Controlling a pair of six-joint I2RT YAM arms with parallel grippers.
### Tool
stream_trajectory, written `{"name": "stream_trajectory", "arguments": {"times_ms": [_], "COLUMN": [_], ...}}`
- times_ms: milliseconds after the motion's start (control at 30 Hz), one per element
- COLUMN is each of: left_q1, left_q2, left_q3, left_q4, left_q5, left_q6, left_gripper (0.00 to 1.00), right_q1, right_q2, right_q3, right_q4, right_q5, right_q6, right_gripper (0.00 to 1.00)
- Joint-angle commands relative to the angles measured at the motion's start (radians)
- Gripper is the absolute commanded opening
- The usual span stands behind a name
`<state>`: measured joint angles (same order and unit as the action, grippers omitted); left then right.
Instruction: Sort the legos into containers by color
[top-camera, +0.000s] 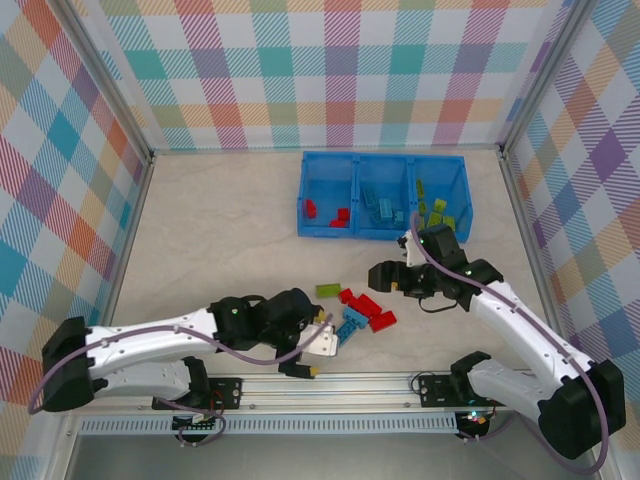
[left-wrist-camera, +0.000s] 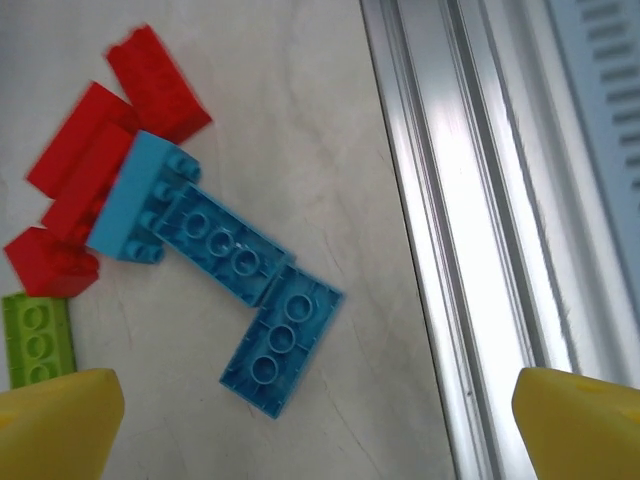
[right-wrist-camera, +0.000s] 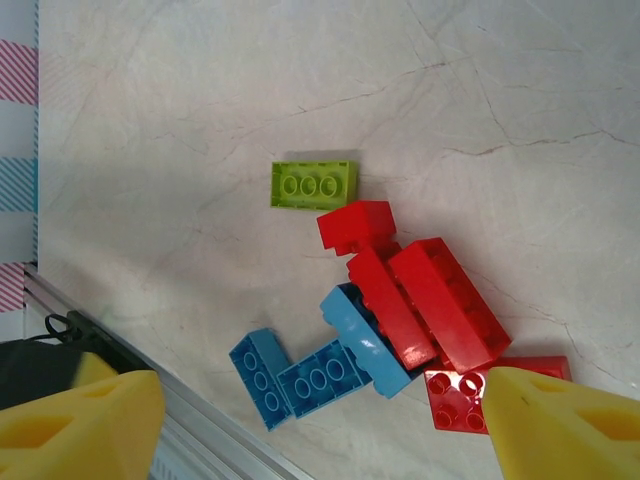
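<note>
small hard plastic bricks (top-camera: 360, 308), red, lime green and light blue, lie heaped on the table (top-camera: 220, 230) near the bright blue plastic bin tray (top-camera: 330, 155); light and stiff, some perhaps clicked together, so pinch one across its long sides; left gripper (left-wrist-camera: 325, 420) and right gripper (right-wrist-camera: 325, 425) gape wide, holding nothing.

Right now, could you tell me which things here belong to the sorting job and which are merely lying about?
Job: loose legos, blue bin tray, sorted bricks inside it.
Lying about: aluminium rail, plaid walls.

Bright even light, soft shadows, glaring rail (left-wrist-camera: 470, 200)
</note>
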<state>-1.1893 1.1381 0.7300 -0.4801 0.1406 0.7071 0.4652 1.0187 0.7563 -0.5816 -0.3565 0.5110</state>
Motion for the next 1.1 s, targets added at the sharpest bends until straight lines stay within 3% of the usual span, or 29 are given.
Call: {"name": "stream_trajectory", "arguments": {"times_ms": [0,300,400,500,667,833,1067], "left_q1": [0.000,0.104,0.119,0.121,0.123,0.123,0.125], "left_q2": [0.072,0.298,0.364,0.398,0.422,0.414,0.255], "left_q3": [-0.027,-0.008,0.036,0.048,0.055,0.051,0.006], "left_q4": [0.084,0.193,0.159,0.146,0.144,0.128,0.169], "left_q5": [0.030,0.032,0.038,0.042,0.034,0.027,0.054], "left_q6": [0.179,0.205,0.210,0.207,0.199,0.202,0.171], "left_gripper": [1.00,0.95,0.85,0.83,0.61,0.31,0.30], "right_q1": [0.003,0.003,0.002,0.002,0.002,0.003,0.003], "right_q2": [-0.007,-0.074,-0.100,-0.134,-0.167,-0.166,-0.175], "right_q3": [0.027,-0.044,-0.061,-0.087,-0.114,-0.111,-0.117], "right_q4": [0.030,0.036,0.019,0.029,0.043,0.035,0.022], "right_q5": [-0.001,-0.006,0.005,0.003,0.006,0.016,-0.025], "right_q6": [-0.024,-0.034,-0.037,-0.018,0.004,0.010,0.025], "right_gripper": [0.84,0.85,0.85,0.84,0.83,0.83,0.82]}}
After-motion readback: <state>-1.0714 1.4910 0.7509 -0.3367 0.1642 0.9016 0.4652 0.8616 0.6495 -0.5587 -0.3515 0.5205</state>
